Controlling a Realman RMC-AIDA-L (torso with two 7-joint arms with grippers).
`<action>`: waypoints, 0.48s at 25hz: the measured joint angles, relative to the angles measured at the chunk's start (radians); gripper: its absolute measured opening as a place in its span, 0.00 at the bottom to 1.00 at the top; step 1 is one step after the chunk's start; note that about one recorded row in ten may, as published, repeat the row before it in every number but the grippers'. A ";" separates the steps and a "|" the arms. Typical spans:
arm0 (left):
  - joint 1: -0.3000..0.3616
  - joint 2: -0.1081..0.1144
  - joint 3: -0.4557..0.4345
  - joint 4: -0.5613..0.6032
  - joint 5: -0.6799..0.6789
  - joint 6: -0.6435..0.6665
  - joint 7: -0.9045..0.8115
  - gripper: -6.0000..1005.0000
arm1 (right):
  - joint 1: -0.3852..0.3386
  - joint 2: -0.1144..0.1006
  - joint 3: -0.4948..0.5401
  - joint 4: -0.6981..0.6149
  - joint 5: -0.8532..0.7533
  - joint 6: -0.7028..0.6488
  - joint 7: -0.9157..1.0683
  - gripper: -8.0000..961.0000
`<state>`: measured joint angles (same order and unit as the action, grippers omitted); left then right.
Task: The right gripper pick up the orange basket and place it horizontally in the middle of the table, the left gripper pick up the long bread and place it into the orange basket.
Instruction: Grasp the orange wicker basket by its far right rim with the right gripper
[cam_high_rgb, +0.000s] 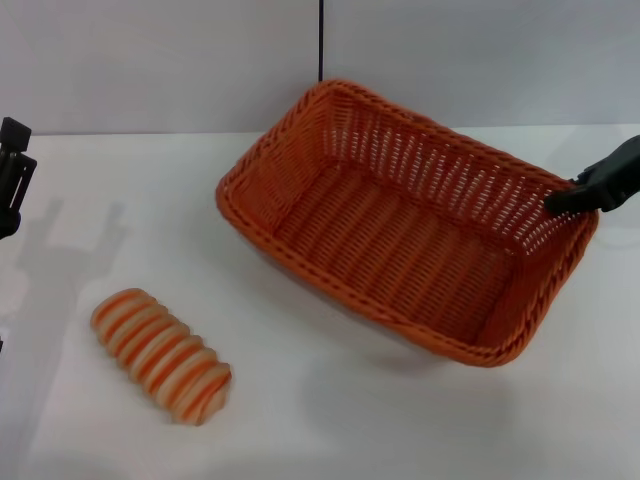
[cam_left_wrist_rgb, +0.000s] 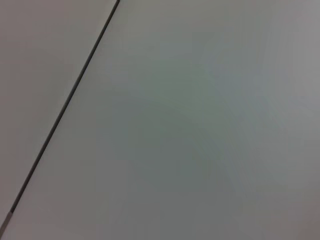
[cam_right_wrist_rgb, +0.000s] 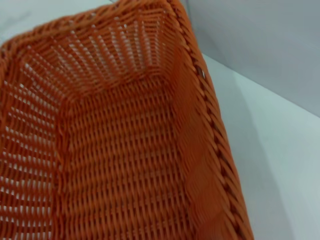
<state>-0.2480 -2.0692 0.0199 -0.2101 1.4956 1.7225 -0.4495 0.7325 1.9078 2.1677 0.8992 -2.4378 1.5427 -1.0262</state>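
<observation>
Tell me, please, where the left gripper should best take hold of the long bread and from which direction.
Probably across the middle of the long bread, coming straight down from above. It lies flat on the table, clear of the orange basket, so the gripper should close over its narrow width, turned square to its diagonal length. The left gripper waits at the table's left edge.

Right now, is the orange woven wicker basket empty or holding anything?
Empty: the orange woven wicker basket shows bare weave; the striped oblong loaf lies outside on the white table.
</observation>
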 joint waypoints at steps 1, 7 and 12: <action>0.002 0.000 0.000 0.000 0.000 0.000 0.000 0.84 | -0.003 0.000 0.000 0.000 0.011 0.002 -0.004 0.26; 0.004 0.000 0.000 0.000 0.000 0.000 0.000 0.84 | -0.027 0.002 0.020 0.007 0.057 0.004 -0.044 0.20; 0.004 0.000 0.000 0.002 0.000 0.000 -0.018 0.84 | -0.063 -0.001 0.107 0.029 0.182 0.042 -0.116 0.19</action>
<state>-0.2438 -2.0692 0.0199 -0.2080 1.4956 1.7220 -0.4680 0.6692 1.9067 2.2744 0.9282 -2.2553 1.5849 -1.1421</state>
